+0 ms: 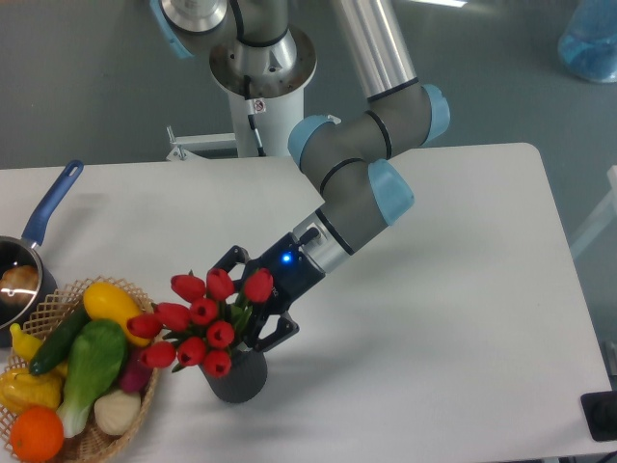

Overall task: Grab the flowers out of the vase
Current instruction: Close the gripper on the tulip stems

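Observation:
A bunch of red tulips, the flowers [201, 320], leans left out of the dark grey vase [237, 376] near the table's front edge. Their green leaves show between the blooms; the stems are hidden. My gripper [253, 301] reaches in from the upper right, its dark fingers [275, 334] on either side of the bunch just above the vase mouth. The blooms cover the gap between the fingers, so I cannot see whether they press on the stems.
A wicker basket [145, 405] of produce stands at the front left, almost touching the tulips. A blue-handled pan [43, 220] lies at the left edge. The arm's base [255, 68] rises behind the table.

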`<act>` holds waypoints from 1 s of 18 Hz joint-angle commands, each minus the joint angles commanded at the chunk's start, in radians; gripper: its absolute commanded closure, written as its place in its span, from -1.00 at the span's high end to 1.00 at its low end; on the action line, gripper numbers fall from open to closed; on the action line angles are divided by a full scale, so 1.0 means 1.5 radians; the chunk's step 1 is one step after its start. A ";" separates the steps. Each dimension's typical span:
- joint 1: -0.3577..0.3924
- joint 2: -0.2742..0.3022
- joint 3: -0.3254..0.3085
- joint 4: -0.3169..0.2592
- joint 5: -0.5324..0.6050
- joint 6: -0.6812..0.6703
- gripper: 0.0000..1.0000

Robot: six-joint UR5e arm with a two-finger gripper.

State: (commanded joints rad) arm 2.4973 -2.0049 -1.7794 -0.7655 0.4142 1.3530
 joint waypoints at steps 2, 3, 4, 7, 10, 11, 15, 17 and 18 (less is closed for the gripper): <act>0.001 0.000 0.001 0.000 0.000 0.000 0.35; 0.001 0.001 0.002 0.000 0.000 -0.001 0.32; 0.001 0.000 0.002 0.000 0.000 -0.001 0.25; 0.001 0.001 0.001 -0.001 0.000 -0.007 0.00; 0.002 0.001 0.002 -0.001 -0.001 -0.007 -0.09; 0.003 0.002 0.002 -0.001 -0.001 -0.007 -0.18; 0.008 0.001 0.002 -0.001 -0.001 -0.007 -0.23; 0.009 0.002 0.002 -0.001 -0.002 -0.007 -0.24; 0.009 0.002 0.001 -0.001 -0.001 -0.008 -0.28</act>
State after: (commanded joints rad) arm 2.5111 -2.0018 -1.7779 -0.7670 0.4126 1.3407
